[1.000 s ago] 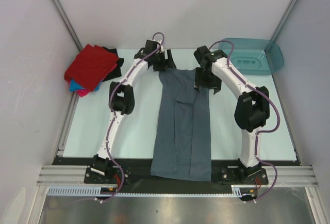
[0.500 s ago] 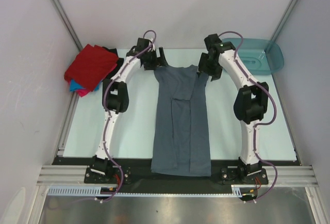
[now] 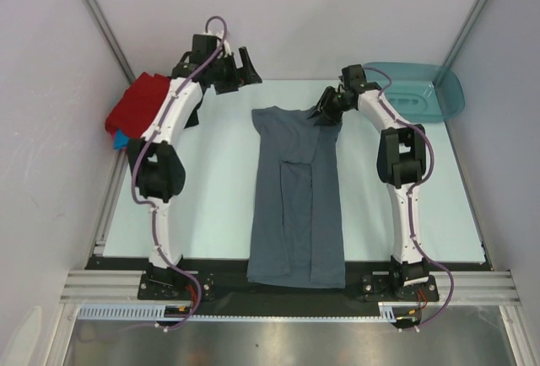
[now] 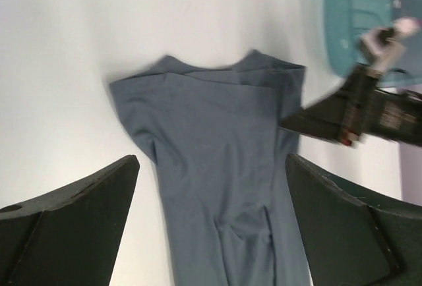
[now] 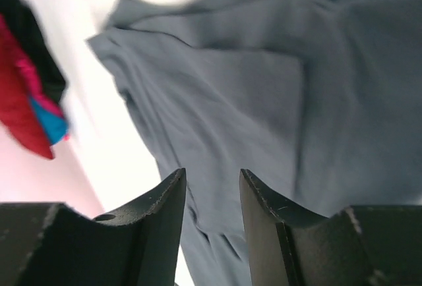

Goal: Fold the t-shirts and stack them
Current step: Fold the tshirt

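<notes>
Robotics lab cell: white panel walls (image 3: 295, 20), aluminium frame rail (image 3: 101, 286).

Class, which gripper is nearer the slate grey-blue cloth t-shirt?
Right. The right gripper is over the grey-blue t-shirt at its right shoulder; the left gripper is apart, beyond its far-left corner.

— Position of the laid-out shirt (image 3: 295, 206)?
— Centre of the table (image 3: 211, 197), lengthwise from 12 to 6 o'clock, near end lying over the table's near edge.
— Other items?
— Shirt stack (image 3: 143, 104) at 10 o'clock, by the left edge. Tub (image 3: 422, 92) at 2 o'clock, far corner. Right gripper (image 3: 323, 111) over the shirt's 1 o'clock corner. Left gripper (image 3: 246, 67) at 11, apart from it.
</notes>
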You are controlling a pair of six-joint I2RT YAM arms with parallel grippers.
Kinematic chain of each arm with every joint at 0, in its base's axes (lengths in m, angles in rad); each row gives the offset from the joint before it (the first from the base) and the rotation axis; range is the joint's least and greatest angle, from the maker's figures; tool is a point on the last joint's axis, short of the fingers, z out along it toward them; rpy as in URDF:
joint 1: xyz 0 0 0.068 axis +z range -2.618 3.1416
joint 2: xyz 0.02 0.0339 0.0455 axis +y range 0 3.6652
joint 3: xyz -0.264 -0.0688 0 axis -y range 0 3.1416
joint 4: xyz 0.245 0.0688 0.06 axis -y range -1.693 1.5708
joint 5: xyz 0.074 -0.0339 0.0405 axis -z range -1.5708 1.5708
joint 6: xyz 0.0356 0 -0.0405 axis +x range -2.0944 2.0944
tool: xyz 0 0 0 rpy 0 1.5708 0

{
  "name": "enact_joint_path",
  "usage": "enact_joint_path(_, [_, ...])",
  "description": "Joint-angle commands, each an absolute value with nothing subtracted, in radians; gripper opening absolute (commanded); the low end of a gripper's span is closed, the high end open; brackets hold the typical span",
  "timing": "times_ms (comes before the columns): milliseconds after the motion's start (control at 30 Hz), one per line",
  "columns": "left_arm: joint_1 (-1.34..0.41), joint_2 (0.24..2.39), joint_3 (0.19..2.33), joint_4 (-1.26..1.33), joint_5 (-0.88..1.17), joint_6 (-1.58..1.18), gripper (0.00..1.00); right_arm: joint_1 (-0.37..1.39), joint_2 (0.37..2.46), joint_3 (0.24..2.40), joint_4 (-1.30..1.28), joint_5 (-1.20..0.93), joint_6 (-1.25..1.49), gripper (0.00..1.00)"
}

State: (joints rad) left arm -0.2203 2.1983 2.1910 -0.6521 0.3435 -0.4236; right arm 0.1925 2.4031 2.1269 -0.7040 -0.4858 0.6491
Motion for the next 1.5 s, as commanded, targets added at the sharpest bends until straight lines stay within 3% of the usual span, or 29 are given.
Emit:
enact_joint_path(0, [-0.221, 2.039, 2.129, -0.655, 0.344, -0.462, 1.00, 0.181, 2.440, 2.158, -0.543, -0.636, 0.719, 0.44])
enact_joint_path(1033, [-0.230, 1.844, 1.873, -0.681, 0.367, -0.462, 1.00, 0.140, 2.439, 2.186, -0.709, -0.472, 0.560, 0.49])
enact_joint_path(1467, [-0.232, 1.850, 1.876, -0.704, 0.374, -0.456, 1.00, 0.138, 2.502, 2.197, -0.681, -0.541, 0.586, 0.44])
